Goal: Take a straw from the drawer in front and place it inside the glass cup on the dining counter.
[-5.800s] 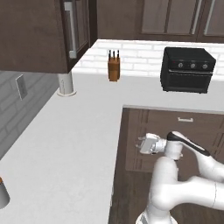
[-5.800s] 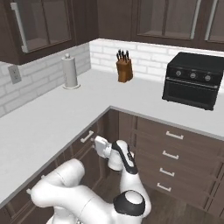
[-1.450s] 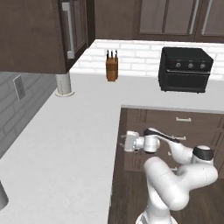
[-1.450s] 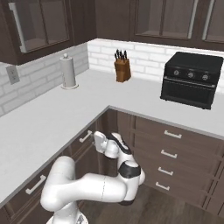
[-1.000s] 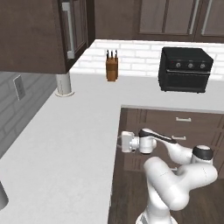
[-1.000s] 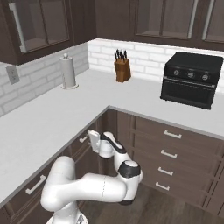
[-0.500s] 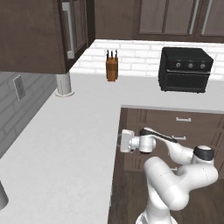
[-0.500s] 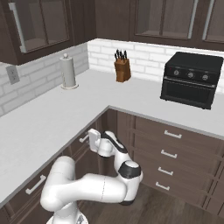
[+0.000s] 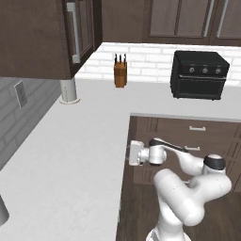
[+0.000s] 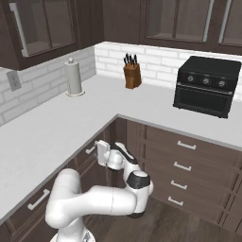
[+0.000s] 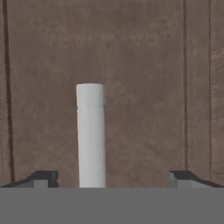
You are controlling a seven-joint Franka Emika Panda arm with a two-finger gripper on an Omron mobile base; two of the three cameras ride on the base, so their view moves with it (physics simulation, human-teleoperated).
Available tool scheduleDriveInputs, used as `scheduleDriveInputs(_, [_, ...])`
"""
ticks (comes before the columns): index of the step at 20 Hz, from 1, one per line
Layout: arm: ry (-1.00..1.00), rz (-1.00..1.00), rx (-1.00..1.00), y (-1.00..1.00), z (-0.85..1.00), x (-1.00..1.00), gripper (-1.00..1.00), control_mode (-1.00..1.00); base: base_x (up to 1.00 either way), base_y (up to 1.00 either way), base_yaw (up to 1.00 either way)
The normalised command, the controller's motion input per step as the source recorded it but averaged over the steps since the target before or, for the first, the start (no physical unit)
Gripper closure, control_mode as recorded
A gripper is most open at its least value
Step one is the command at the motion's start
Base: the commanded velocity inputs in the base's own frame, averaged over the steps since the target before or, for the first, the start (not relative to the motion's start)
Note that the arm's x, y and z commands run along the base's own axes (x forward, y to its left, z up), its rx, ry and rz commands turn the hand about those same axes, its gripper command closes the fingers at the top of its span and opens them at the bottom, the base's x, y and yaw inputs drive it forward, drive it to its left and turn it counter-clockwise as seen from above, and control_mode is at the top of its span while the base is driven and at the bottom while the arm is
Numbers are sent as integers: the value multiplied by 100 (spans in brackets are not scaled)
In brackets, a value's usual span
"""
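I see the drawer [image 11: 131, 87] front close up across the hand view, its silver handle [image 11: 90, 135] standing between my tool's [image 11: 113, 177] wide-open fingers, which grip nothing. In the left base view the tool [image 9: 128, 153] sits at centre, just under the white bench [image 9: 70, 141] edge.

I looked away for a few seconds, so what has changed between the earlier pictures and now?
The arm swung its gripper left and in toward the drawer under the counter edge; its open jaws now straddle the silver handle, without closing on it. The drawer stays shut. The knife block, black oven and paper towel roll have not moved.
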Motion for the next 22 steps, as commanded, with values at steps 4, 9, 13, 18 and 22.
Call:
scheduleDriveInputs(4, [-2, 2, 10, 1, -46, 27, -100, -100, 0, 0, 0])
scheduleDriveInputs(9, [-10, 5, 11, 17, -22, 3, -100, -100, 0, 0, 0])
scheduleDriveInputs(13, [-11, 7, 12, 27, -17, -2, -100, -100, 0, 0, 0])
scheduleDriveInputs(18, [-2, 6, 12, 24, -43, 0, -100, -100, 0, 0, 0])
scheduleDriveInputs(22, [0, 6, 14, 17, -53, 1, 100, -100, 0, 0, 0])
